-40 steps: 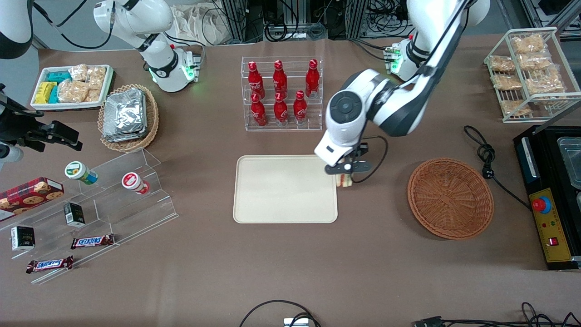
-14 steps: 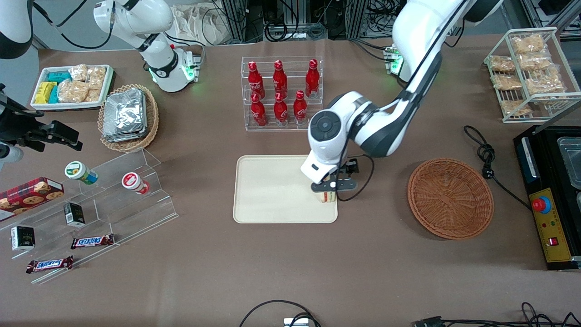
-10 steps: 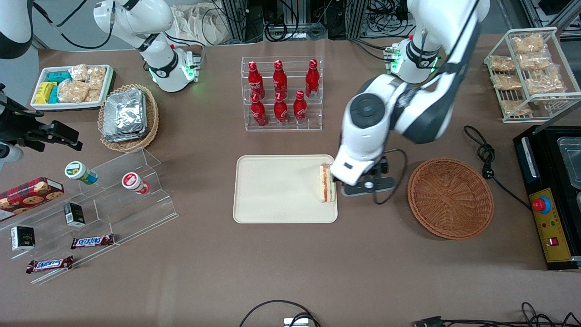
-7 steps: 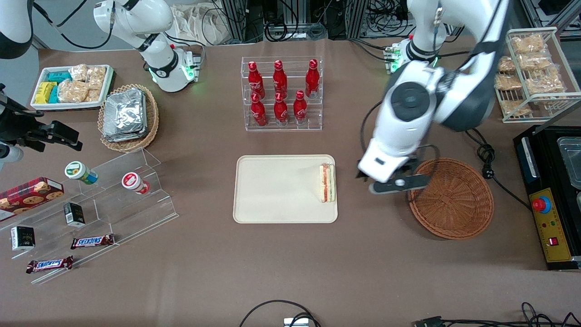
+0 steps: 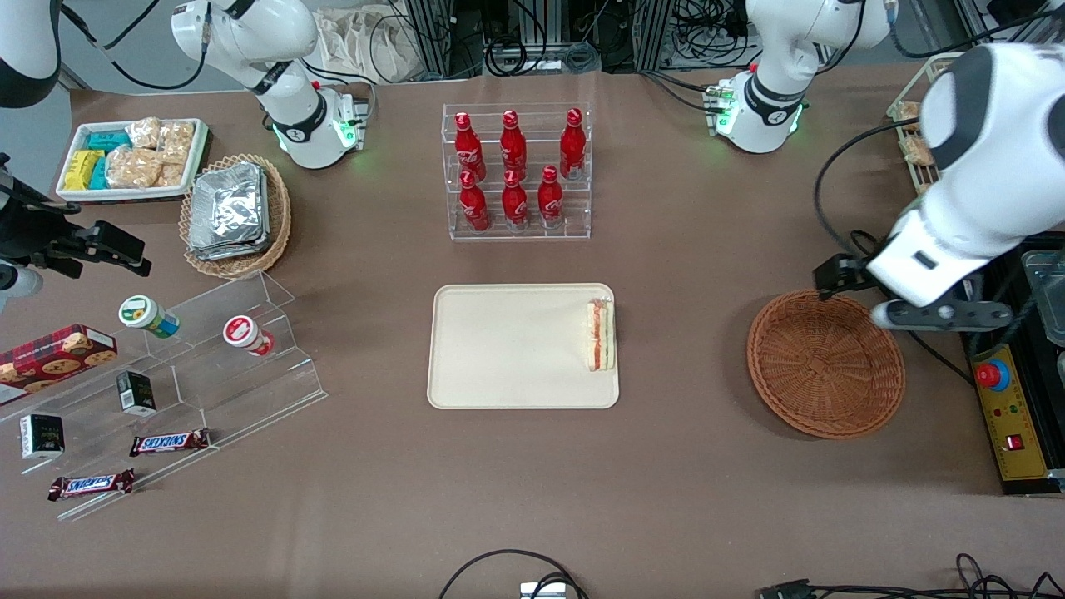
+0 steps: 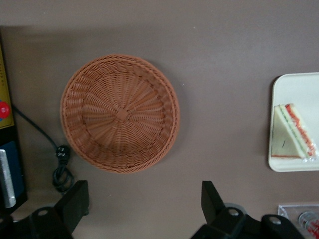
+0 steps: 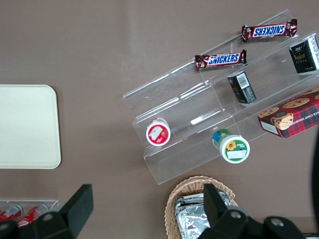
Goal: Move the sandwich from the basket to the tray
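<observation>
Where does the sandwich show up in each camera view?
Front view: the sandwich lies on the tray, at its edge nearest the basket.
Left wrist view: the sandwich lies on the tray's visible end.
Right wrist view: not in it.
Shared landmark: the tray.
The gripper hangs open above the basket's rim.

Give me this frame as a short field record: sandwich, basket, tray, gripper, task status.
sandwich: sandwich lies on the tray, at its edge nearest the basket
basket: basket holds nothing, toward the working arm's end of the table
tray: tray carries only the sandwich
gripper: gripper open, holding nothing, raised above the table beside the basket
task status: sandwich set on the tray and let go; placement looks done
</observation>
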`<act>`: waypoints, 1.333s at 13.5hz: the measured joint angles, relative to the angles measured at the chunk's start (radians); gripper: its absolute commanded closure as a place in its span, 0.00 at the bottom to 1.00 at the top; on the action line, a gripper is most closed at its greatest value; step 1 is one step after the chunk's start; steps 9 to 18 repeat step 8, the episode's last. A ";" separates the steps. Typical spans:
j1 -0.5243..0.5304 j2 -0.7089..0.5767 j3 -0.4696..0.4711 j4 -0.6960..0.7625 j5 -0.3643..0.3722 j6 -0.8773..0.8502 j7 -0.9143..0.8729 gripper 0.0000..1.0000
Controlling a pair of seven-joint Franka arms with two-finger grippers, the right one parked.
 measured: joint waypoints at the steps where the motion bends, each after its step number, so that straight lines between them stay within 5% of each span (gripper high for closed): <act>1: 0.000 -0.004 0.009 0.001 0.000 -0.018 0.015 0.00; 4: 0.034 -0.005 -0.010 0.004 0.000 -0.039 0.020 0.00; 8: 0.180 -0.005 -0.147 0.020 0.000 -0.043 0.021 0.00; 18: 0.180 -0.005 -0.147 0.020 0.000 -0.043 0.021 0.00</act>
